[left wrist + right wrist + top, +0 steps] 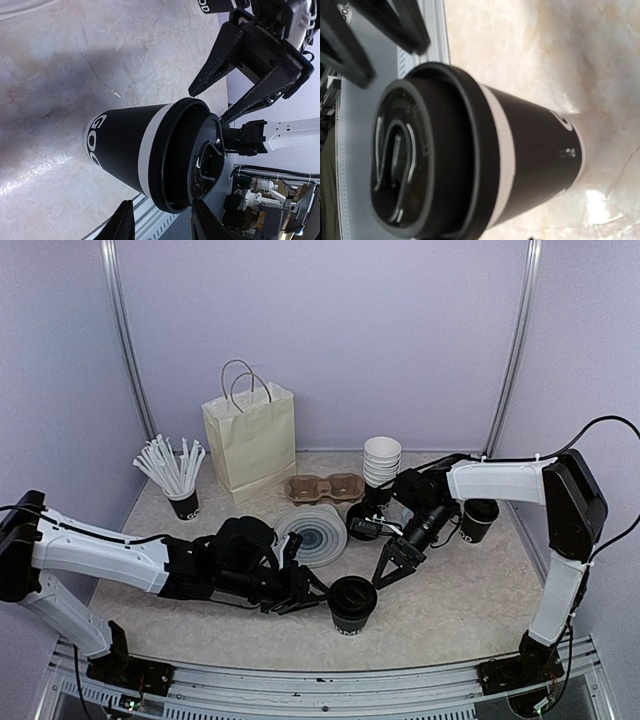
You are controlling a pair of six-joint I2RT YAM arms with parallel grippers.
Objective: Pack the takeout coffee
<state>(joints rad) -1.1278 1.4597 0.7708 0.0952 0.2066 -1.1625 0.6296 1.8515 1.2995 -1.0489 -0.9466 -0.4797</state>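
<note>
The takeout coffee [352,603] stands upright near the table's front edge, a black paper cup with white lettering and a black lid. It fills the left wrist view [150,150] and the right wrist view [485,160]. My left gripper [318,592] is open just left of the cup, and its fingertips [122,222] reach the lid rim. My right gripper [390,578] hangs open above and to the right of the cup, fingers spread [209,106]. The right wrist view shows the left gripper [394,62] but not the right gripper's own fingers.
A cream paper bag [250,440] stands at the back, with a cardboard cup carrier [325,488] and stacked white cups [381,460] to its right. A black cup of white sticks [183,502] is back left. A round pale plate [313,533] and another black cup [478,520] sit mid-table.
</note>
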